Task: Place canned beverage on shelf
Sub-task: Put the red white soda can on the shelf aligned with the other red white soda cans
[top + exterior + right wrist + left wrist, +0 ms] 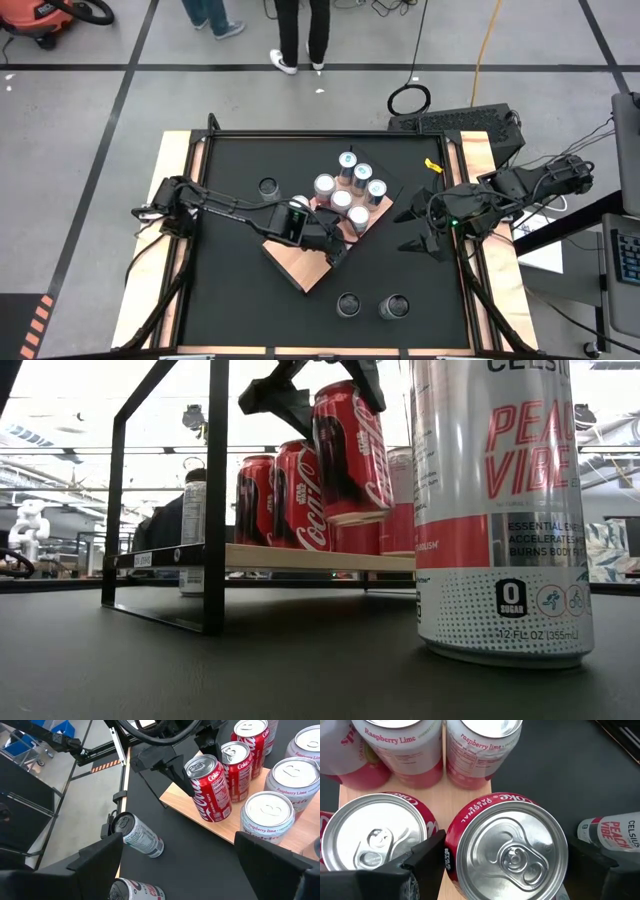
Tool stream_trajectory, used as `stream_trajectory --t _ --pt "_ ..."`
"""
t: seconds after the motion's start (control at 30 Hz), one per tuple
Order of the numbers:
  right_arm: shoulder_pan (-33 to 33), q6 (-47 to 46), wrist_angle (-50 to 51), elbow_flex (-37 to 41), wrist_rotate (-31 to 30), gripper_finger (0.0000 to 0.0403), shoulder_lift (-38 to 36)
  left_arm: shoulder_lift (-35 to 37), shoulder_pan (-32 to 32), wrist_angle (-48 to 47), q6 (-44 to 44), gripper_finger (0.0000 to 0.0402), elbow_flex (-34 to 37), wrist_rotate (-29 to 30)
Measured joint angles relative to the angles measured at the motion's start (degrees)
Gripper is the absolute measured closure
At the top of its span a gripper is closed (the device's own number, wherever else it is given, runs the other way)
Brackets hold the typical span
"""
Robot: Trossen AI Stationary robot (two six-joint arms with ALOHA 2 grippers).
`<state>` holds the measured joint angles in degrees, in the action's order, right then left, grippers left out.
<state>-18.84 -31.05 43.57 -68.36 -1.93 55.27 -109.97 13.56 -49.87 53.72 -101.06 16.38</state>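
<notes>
One can in hand: left gripper (182, 757) fingers clamp the red cola can (209, 787), tilted, over the shelf (197, 812) edge.
Handling: stiff, slick, probably heavy; grip mid-body.
Right gripper (415, 240): fingers spread, empty, beside the shelf over the worktop (240, 300).

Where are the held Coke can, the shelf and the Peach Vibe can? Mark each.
Coke can (507, 851), left wrist view, on its silver lid.
shelf (300, 557), low view, on the front edge of the wooden board.
Peach Vibe can (500, 510), low view, on its printed side.
</notes>
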Motion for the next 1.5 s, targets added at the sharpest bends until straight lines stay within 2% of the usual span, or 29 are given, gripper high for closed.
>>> stream_trajectory --t 0.4,0.9,1.2,1.5 --pt "-0.01 0.21 0.02 0.0 -1.29 0.0041 0.0 -2.63 -0.04 1.34 0.08 0.0094 0.09 -2.21" --pt "-0.01 0.22 0.02 0.0 -1.29 0.0041 0.0 -3.08 -0.13 0.97 1.53 0.0093 0.09 -0.83" --pt "-0.01 0.22 0.02 0.0 -1.29 0.0041 0.0 -3.06 -0.12 1.67 1.41 0.0058 -0.01 -0.38" --pt "-0.01 -0.05 0.02 0.0 -1.29 0.0041 0.0 -3.06 -0.56 1.48 1.06 0.0055 -0.19 -0.26"
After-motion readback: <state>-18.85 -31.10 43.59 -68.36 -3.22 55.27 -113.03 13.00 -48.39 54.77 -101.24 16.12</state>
